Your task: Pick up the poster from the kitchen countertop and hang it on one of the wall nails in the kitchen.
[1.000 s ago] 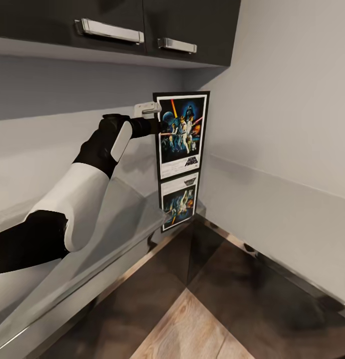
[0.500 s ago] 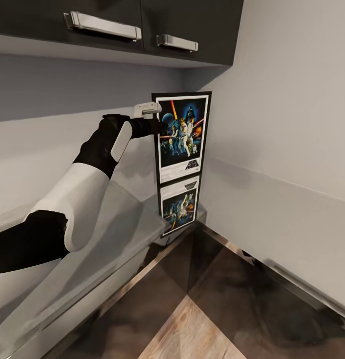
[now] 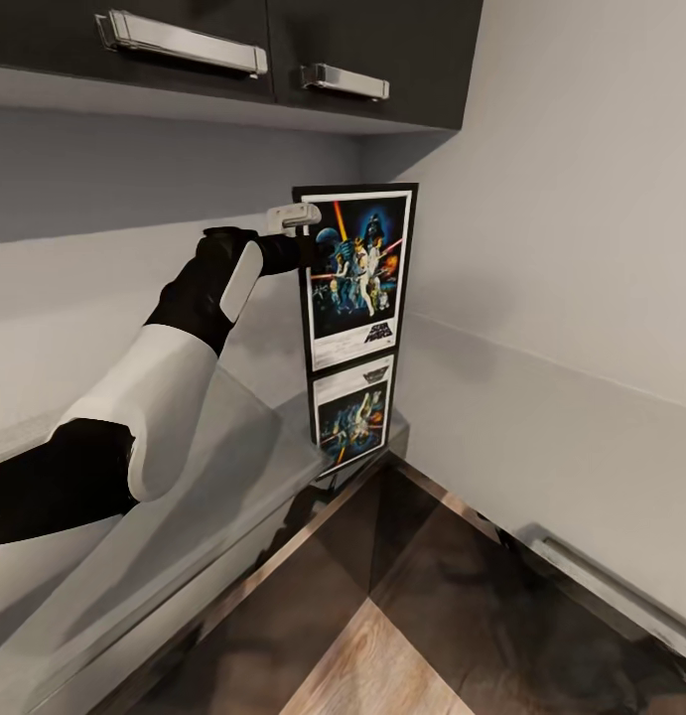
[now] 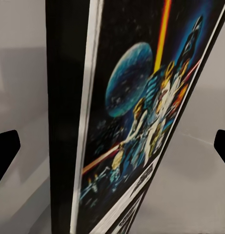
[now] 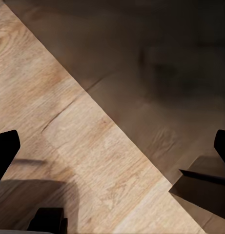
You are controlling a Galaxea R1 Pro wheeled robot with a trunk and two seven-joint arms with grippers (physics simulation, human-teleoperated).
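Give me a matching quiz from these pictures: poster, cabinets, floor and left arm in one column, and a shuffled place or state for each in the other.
Column one:
1 poster
2 cabinets
3 floor
4 left arm

Column two:
A wood planks
B dark, up on the wall
C reaching over the countertop
D upright in the corner

Pairs: 1-D, 2-B, 3-A, 4-C

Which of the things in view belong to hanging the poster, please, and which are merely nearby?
Belonging to the job:
poster, upright, its frame edge at the left gripper
kitchen countertop, mirroring the poster

Merely nearby:
dark wall cabinets with metal handles
wooden floor
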